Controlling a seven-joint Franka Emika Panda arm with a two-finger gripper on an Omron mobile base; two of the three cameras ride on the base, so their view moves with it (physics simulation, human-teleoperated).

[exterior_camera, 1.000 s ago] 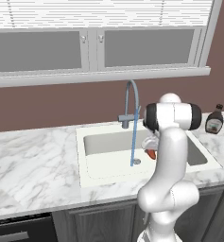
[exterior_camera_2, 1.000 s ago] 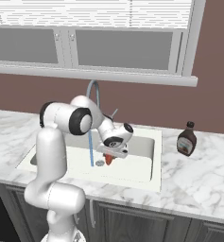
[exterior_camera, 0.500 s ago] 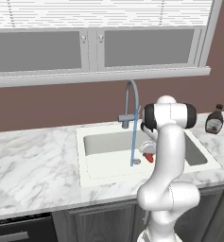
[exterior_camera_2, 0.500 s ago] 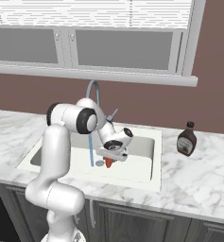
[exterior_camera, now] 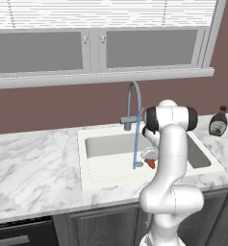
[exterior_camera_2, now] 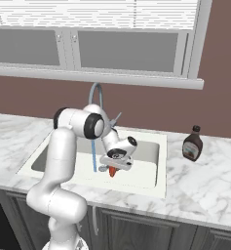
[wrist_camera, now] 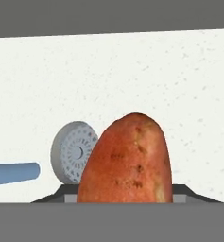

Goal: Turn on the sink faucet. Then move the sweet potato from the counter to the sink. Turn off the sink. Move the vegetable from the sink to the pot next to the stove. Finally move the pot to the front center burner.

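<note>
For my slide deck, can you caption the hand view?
Gripper holds the sweet potato over the white sink floor, beside the drain and water stream.

- The arm (exterior_camera: 169, 158) is built of smooth, rounded white segments.
- Its joints are ringed by dark bands, with a black cap at the elbow (exterior_camera_2: 93, 126).
- A bulbous white base (exterior_camera_2: 56, 205) is seen below.
- A white hand (exterior_camera_2: 118, 155) with a dark round inset is carried at the end.
</note>
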